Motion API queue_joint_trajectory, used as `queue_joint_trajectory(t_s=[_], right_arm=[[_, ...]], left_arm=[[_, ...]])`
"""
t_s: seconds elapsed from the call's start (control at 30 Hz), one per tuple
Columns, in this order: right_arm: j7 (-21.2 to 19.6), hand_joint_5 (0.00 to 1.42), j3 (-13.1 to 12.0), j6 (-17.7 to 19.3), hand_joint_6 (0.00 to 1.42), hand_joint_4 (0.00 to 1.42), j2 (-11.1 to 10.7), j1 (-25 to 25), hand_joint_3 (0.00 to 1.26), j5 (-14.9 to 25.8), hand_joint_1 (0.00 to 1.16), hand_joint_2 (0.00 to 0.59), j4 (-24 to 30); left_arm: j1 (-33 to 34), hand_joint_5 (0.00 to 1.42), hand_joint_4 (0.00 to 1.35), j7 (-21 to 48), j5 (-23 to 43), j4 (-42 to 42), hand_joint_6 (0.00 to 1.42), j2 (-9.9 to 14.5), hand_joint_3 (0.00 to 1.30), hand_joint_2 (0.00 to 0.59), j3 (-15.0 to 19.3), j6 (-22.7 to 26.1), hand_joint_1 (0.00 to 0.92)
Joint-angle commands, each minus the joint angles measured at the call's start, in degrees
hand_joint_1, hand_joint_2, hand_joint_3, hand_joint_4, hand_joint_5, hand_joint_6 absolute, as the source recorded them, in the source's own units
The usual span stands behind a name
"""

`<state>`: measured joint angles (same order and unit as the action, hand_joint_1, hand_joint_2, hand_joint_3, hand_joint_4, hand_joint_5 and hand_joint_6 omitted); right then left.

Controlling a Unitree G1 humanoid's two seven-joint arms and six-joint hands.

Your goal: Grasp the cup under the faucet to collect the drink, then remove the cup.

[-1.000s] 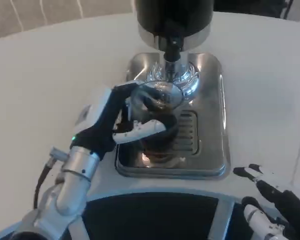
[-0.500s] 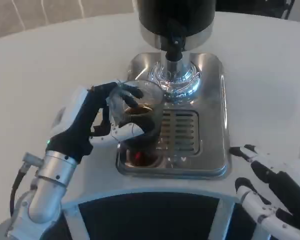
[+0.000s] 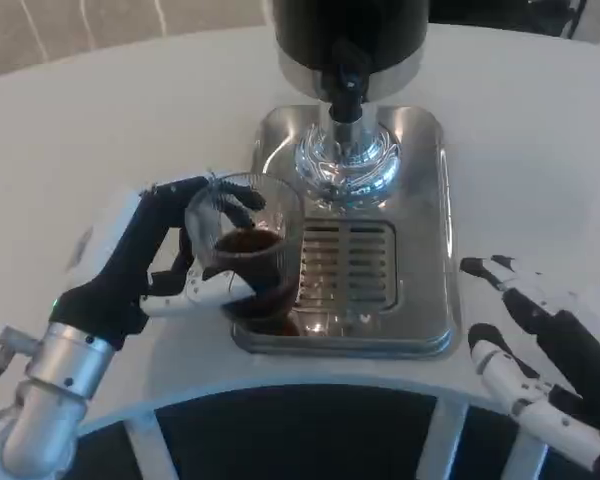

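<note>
— Cup (image 3: 245, 245) first: where is it now?

— In the left hand (image 3: 150, 262), fingers wrapped round its clear ribbed wall, thumb side underneath. It hangs over the front left corner of the steel drip tray (image 3: 425, 210), with dark drink in its lower half.

— And a second ago?

— It sat right under the faucet (image 3: 347, 85), against the chrome base. Half a second ago it was partway out. Now it has come clear toward the robot and to the left, well apart from the spout.

— So filling is done?

— I judge so: the drink is in, and the removal step is well along. What is left is carrying it off the tray and setting it down on the white table (image 3: 100, 120).

— The right hand (image 3: 540, 350)?

— Raised at the near right, off the tray, fingers spread and holding nothing. It has shifted a little, though the camera may have moved too.

— Farther back?

— The grille (image 3: 348, 262) of the tray lies bare, then the faucet and the black body of the dispenser (image 3: 348, 30) above it.

— Any risk?

— The cup looks fairly upright; tilting it could spill.
</note>
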<state>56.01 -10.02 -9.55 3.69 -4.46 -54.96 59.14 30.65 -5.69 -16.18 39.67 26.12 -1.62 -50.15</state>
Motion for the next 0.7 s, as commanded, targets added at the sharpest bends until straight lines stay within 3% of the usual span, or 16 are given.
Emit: queue_joint_trajectory(t_s=[0.03,0.43,0.7], right_arm=[[0.6,0.0,0.4,1.7,0.0,0.0,0.0,1.0,0.07,-0.9,0.0,0.544,0.9],[1.5,0.0,1.0,9.3,0.0,0.0,1.4,0.3,0.06,-0.4,0.0,0.549,0.9],[0.6,0.0,-0.9,19.1,0.0,0.0,3.1,-5.0,0.05,4.4,0.0,0.554,0.9]], left_arm=[[-3.5,1.36,1.11,1.9,3.1,-5.5,0.75,1.3,0.91,0.005,2.1,-2.0,0.606],[-12.8,1.36,1.09,6.4,6.2,-17.8,0.78,1.9,0.91,0.0,5.8,-2.1,0.609],[-17.5,1.36,1.09,9.4,8.4,-24.9,0.78,1.6,0.91,0.0,7.0,-1.8,0.609]])
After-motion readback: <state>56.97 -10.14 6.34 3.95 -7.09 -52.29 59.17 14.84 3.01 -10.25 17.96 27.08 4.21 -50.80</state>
